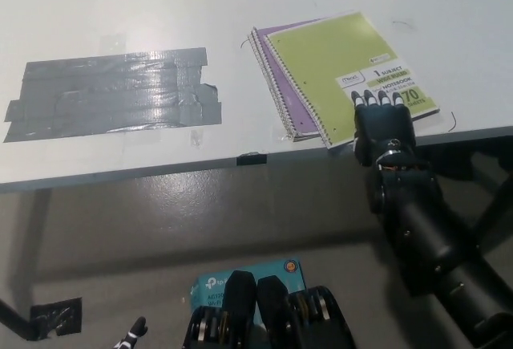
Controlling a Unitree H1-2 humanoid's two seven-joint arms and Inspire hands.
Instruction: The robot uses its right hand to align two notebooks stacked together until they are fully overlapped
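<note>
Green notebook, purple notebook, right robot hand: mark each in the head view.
Green notebook [337, 60], head view, bare middle of its cover.
Purple notebook [282, 86], head view, strip showing left of the green one.
Right robot hand [383, 127], head view, back of the hand.

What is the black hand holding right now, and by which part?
Nothing is gripped. The right hand lies flat with its fingers pressing on the green notebook at its near right corner, over the label. The purple notebook lies underneath.

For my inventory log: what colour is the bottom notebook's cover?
Purple, showing along the left edge of the bottom notebook under the green notebook, in the head view.
</note>
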